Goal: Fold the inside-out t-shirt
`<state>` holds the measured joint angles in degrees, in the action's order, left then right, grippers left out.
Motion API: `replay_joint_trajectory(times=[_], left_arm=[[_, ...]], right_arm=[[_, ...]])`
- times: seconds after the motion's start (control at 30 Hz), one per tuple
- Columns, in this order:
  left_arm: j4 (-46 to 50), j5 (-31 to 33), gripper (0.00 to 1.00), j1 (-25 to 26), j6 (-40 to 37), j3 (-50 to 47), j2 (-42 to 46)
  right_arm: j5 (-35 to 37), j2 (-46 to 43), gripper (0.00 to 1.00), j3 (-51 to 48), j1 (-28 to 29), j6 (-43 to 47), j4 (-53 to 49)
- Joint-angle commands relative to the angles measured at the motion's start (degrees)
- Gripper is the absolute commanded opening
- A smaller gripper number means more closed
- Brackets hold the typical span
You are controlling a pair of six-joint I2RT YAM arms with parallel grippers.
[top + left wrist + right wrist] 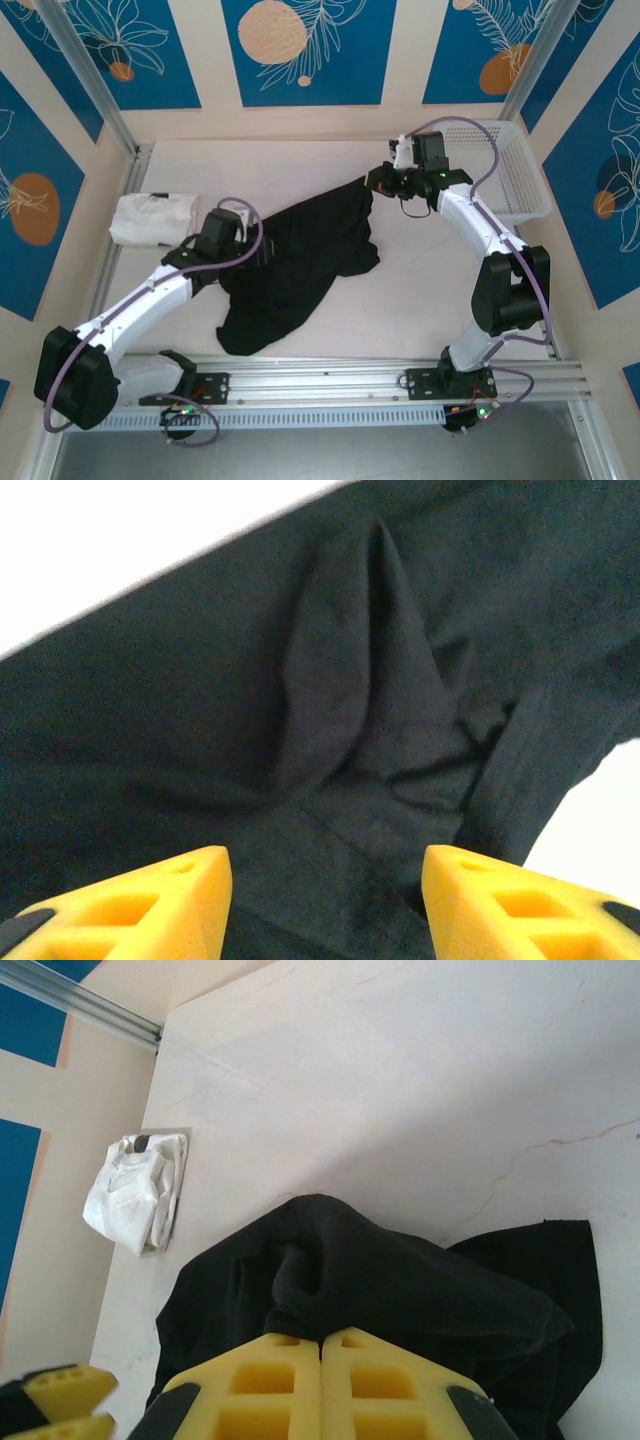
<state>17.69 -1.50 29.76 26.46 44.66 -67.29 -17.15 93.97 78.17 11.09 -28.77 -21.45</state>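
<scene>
The black t-shirt (pixel 300 260) lies crumpled across the middle of the bench (pixel 400 300), running on a slant from a raised corner at the far right down to a rounded heap near the front rail. The left arm rises from its base at the near left corner and stretches diagonally forward and to the right, its forearm low over the bench and its wrist at the shirt's left edge. The left claw (pixel 252 250) points down at the cloth there. In the left wrist view its yellow fingers (pixel 150 910) stand well apart, with wrinkled black fabric spread beneath and between them, none of it pinched. The right arm climbs from its base at the near right, bends sharply at the elbow, then reaches back and to the left, so its wrist sits at the far end of the shirt. The right claw (pixel 378 180) has its fingers (pixel 270 1380) pressed flat against each other, a bunched fold of the shirt clamped at their tips, and the cloth drapes away from that grip toward the bench. A white folded garment (pixel 150 218) rests near the left wall, just beside the left arm's wrist and apart from the shirt. A white basket (pixel 525 180) stands at the far right, behind the right arm.
</scene>
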Motion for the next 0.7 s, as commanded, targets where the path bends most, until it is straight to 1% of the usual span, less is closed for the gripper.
replay_joint_trajectory(times=[0.0, 0.13, 0.2, 0.3, 0.37, 0.43, 0.47, 0.5, 0.6, 0.67], left_arm=[[-2.62, 1.18, 0.55, 2.10, -2.29, -1.31, -2.40], [-4.21, 3.30, 0.58, 4.63, -8.01, 2.49, -10.13], [-4.39, 4.22, 0.59, 5.85, -10.22, 5.32, -14.76], [-4.87, 6.36, 0.59, 7.02, -11.89, 9.35, -20.93], [-5.98, 6.51, 0.58, 7.35, -12.84, 11.30, -23.93], [-6.16, 7.91, 0.56, 7.48, -13.35, 13.52, -27.38], [-5.74, 9.18, 0.54, 7.50, -13.49, 14.55, -28.82], [-5.35, 10.79, 0.49, 7.42, -13.60, 15.74, -30.47], [-1.98, 13.52, 0.25, 7.23, -15.07, 19.93, -32.32], [1.39, 14.12, 0.10, 6.89, -16.57, 22.98, -30.03]], right_arm=[[-1.93, 0.42, 0.00, -0.02, -0.40, -1.01, 1.32], [-2.41, -0.17, 0.00, 0.17, -0.37, -1.41, 1.35], [-2.54, -0.66, 0.00, 0.63, -0.42, -1.38, 0.92], [-2.45, -1.53, 0.00, 1.27, -0.37, -1.20, 0.25], [-2.66, -1.73, 0.00, 1.49, -0.37, -1.06, -0.11], [-2.95, -1.82, 0.00, 1.50, -0.34, -1.09, -0.42], [-3.20, -1.85, 0.00, 1.45, -0.28, -1.11, -0.43], [-3.48, -1.86, 0.00, 1.41, -0.28, -1.19, -0.43], [-3.68, -2.45, 0.00, 2.15, -0.27, -1.12, -0.94], [-3.50, -3.74, 0.00, 3.49, -0.37, -0.57, -1.73]])
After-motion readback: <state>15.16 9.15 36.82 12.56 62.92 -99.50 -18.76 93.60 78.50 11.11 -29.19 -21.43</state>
